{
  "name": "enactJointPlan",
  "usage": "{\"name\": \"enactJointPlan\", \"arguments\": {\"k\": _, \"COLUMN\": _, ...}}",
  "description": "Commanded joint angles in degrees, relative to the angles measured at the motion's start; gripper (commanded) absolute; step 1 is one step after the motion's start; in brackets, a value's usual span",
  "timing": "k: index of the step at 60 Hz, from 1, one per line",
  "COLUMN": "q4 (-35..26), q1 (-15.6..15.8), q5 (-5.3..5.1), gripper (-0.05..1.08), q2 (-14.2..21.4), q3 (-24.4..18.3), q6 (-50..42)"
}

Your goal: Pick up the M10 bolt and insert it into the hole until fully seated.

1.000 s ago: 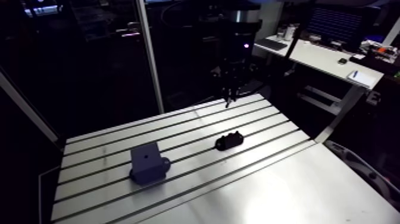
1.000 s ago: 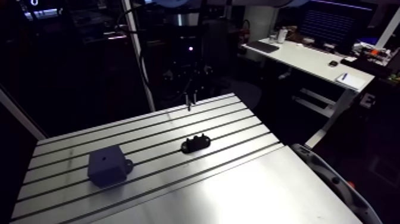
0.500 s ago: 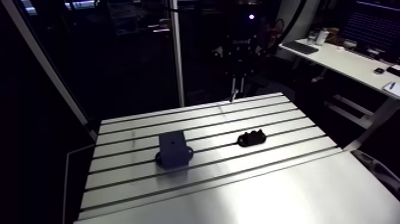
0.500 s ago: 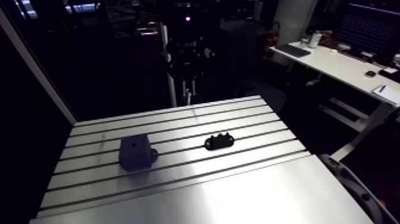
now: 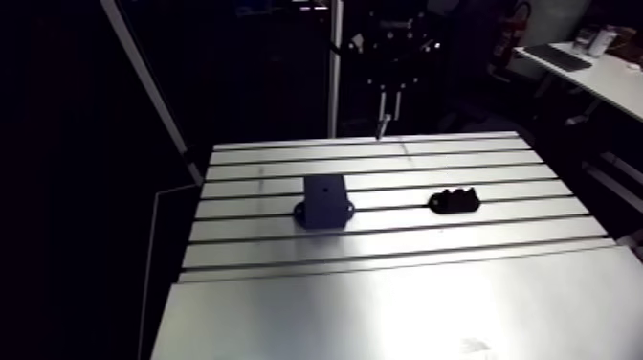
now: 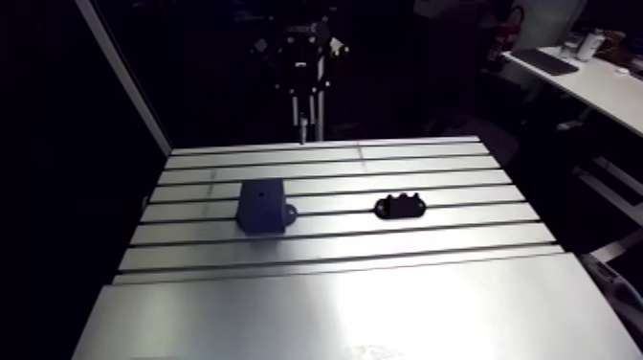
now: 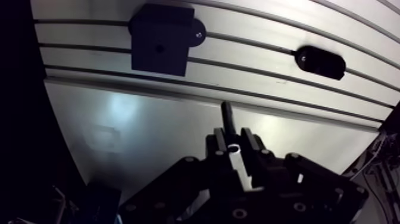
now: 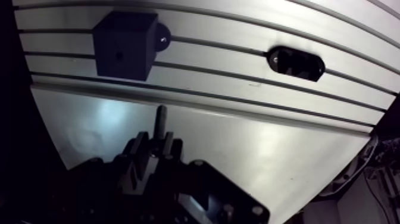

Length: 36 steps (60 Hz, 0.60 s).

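Arm view had swung round versus the earlier frames, which was the camera riding the arm. The block [image 5: 323, 199] and black holder [image 5: 455, 200] sat on the same slots of the table [image 5: 383, 287], while the gripper [image 7: 232, 138] looked to have tracked along the table's far edge toward the block's side. Fingers were clamped on the M10 bolt [image 7: 227, 116], shank poking out ahead of them, well apart from the block's hole [image 7: 156, 46]. My read: pick was done and transport underway, with lining up over the hole and insertion not yet started.
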<state>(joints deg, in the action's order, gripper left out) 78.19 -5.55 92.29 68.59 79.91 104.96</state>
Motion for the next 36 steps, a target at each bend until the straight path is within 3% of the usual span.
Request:
{"name": "enactJointPlan", "arguments": {"k": 1, "q4": -2.3, "q1": 3.5, "q5": 0.48, "gripper": 1.08, "q2": -2.9, "q3": -3.2, "q6": -0.9}}
{"name": "enactJointPlan", "arguments": {"k": 15, "q4": -5.3, "q1": 6.0, "q5": 0.57, "gripper": 1.08, "q2": -5.3, "q3": -4.8, "q6": -0.9}}
{"name": "enactJointPlan", "arguments": {"k": 36, "q4": -4.8, "q1": 8.0, "q5": 0.74, "gripper": 1.08, "q2": -7.0, "q3": -5.1, "q6": -1.3}}
